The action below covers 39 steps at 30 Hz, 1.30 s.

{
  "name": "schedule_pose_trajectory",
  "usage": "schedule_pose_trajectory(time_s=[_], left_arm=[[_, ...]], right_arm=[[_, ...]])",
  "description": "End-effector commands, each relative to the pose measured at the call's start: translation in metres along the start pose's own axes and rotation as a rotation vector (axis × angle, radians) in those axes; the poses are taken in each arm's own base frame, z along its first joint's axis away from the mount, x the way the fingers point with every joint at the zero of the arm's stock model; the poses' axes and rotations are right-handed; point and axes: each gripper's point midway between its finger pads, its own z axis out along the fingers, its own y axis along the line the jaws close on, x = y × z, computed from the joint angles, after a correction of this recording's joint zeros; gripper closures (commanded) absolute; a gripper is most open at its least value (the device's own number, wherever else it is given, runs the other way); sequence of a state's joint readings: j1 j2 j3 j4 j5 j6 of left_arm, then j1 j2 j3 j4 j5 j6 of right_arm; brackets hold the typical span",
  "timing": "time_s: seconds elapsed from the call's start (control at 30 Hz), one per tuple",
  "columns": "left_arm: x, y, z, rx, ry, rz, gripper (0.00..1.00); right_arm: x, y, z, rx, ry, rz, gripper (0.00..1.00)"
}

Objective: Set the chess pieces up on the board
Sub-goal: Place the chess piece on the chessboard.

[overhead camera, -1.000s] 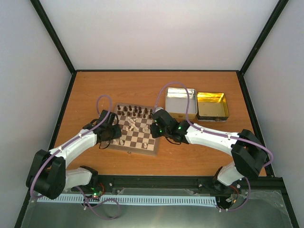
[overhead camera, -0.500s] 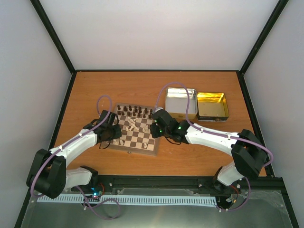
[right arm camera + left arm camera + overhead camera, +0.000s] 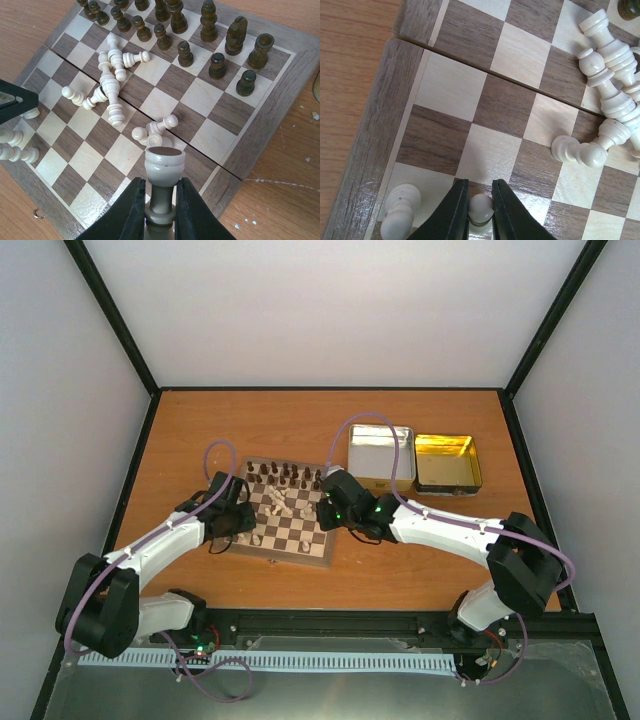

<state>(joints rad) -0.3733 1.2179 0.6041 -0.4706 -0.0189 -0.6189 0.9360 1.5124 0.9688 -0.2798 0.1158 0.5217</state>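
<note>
Crowded board (image 3: 200,100) here! A heap of toppled cream pieces (image 3: 111,85) lies mid-board, and a low-swinging arm could scatter it. The right gripper (image 3: 160,192) clamps a tall cream piece (image 3: 165,160) by the board's edge, with two fallen pawns (image 3: 155,129) just beyond. The left gripper (image 3: 480,200) straddles a cream pawn (image 3: 481,206); a neighbouring piece (image 3: 400,212) just beside it could get bumped.

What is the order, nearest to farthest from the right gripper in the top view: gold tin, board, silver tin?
1. board: the right gripper hangs over its right edge.
2. silver tin: past the board, toward the far right.
3. gold tin: beside the silver tin, farther right.
</note>
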Motion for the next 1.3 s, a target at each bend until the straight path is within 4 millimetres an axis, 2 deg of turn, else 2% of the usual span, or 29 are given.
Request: schedule_pose_trajectory(time_s=[0.0,0.33,0.77,1.0,1.27], left_arm=[[-0.0090,-0.0085,-0.0084,0.021,-0.033,0.012,0.87],[-0.0091,-0.0092,-0.0101,0.026,-0.034,0.010,0.83],[-0.0093,-0.0111,-0.0125,0.033,-0.028,0.012,0.84],[-0.0040,-0.0092,-0.0148,0.026,-0.003,-0.002,0.88],[-0.0040,-0.0097,-0.0164,0.024,0.004,0.001,0.85]], right_arm=[[-0.0119,0.0024,-0.0012,-0.012,-0.031,0.021,0.85],[-0.0126,0.0026,-0.0018,-0.014,-0.033,0.020,0.85],[-0.0133,0.0034,-0.0028,-0.017,-0.035,0.023,0.85],[-0.0120,0.0027,-0.0024,-0.015,-0.032,0.026,0.85],[-0.0128,0.0038,-0.0020,-0.020,-0.033,0.026,0.85]])
